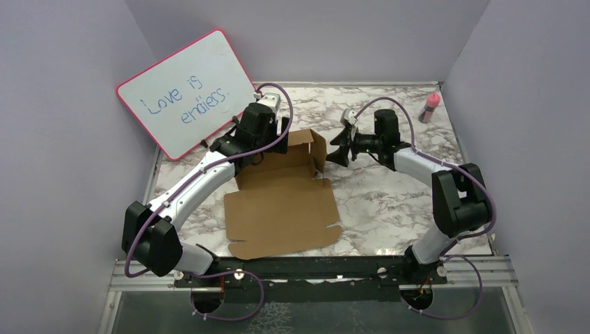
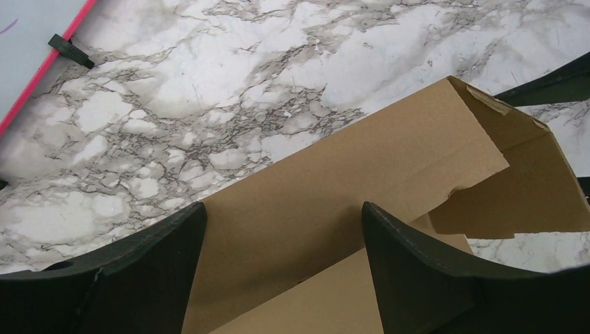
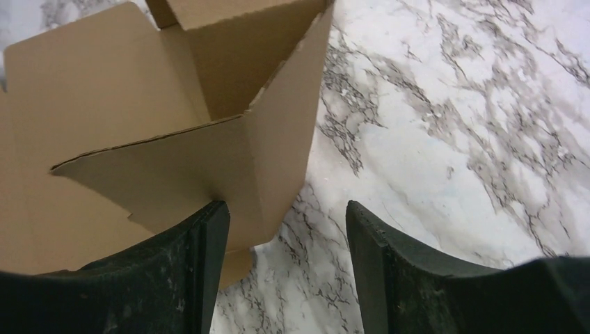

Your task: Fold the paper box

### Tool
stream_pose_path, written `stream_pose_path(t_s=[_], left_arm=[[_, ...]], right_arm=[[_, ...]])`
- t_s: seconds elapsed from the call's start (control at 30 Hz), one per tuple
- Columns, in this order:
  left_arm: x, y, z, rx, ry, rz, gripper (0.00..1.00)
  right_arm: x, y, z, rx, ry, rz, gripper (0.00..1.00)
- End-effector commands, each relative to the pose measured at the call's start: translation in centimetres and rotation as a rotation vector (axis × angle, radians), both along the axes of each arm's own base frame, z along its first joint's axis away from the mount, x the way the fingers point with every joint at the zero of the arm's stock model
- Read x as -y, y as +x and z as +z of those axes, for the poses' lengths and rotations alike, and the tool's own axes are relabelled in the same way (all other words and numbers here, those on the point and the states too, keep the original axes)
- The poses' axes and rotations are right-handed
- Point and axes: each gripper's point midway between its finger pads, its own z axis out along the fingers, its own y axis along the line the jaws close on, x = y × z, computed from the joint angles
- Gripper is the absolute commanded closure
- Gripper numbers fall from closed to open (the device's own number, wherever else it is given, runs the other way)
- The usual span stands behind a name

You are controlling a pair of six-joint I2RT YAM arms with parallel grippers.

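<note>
The paper box [image 1: 282,202] lay mid-surface [image 1: 396,202], its long axis running from the arm bases toward the far wall. The near part was flat and the far end's flaps were raised. That raised end sat between the two hands. The left hand [image 2: 285,223] hung over the far-left wall, fingers spread wide, cardboard under the gap, nothing clamped. The right hand [image 3: 287,216] stood just beside the upright far-right flap, fingers well apart and empty. We judged the right hand the nearer to that flap, which lay off its left finger [image 3: 188,271].
</note>
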Motion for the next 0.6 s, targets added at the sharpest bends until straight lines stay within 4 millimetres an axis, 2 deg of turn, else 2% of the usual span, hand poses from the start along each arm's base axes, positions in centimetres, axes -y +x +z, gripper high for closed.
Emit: stream_pose_path(t_s=[0.0,0.2,0.43,0.57], left_arm=[[0.4,-1.8,-2.8,-0.115,0.014,-0.044,0.18],[0.8,-1.8,-2.9,-0.123,0.007,-0.060,0.18],[1.2,-2.0,-2.7,-0.125,-0.003,-0.080,0.18],[1.4,-2.1,-2.6,-0.128,-0.010,-0.091,0.18]], right_arm=[[-1.4,-0.9,2.0,0.058,0.075,0.128,0.34],[-2.0,-0.9,2.1,0.075,0.094,0.136,0.37],[-4.1,-0.9,1.7,0.121,0.104,0.114,0.38],[-4.7,-0.7,1.3,0.128,0.104,0.089,0.39]])
